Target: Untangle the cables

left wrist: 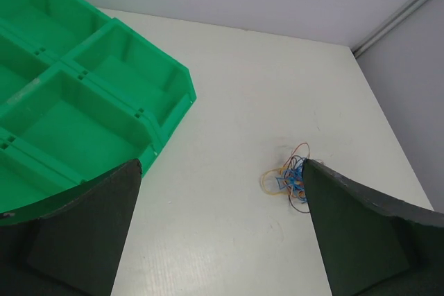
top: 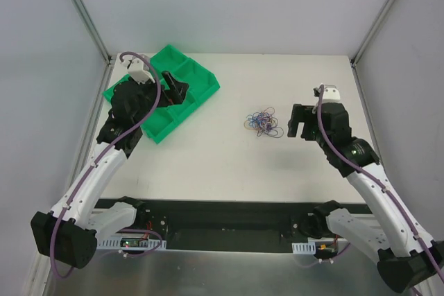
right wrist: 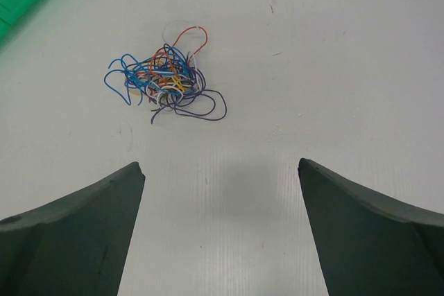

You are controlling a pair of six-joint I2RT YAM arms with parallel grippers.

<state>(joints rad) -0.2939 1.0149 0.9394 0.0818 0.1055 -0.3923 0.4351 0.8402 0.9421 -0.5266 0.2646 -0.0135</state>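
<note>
Seemingly roundish, the cables sit balled; left tool and right tool gape wide.

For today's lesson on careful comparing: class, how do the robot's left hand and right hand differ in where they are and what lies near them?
The left hand hangs over the green tray, while the right hand hangs over bare table. The right hand is close to the wire tangle, and the left hand is much farther from it. Both hands are open and hold nothing.
</note>
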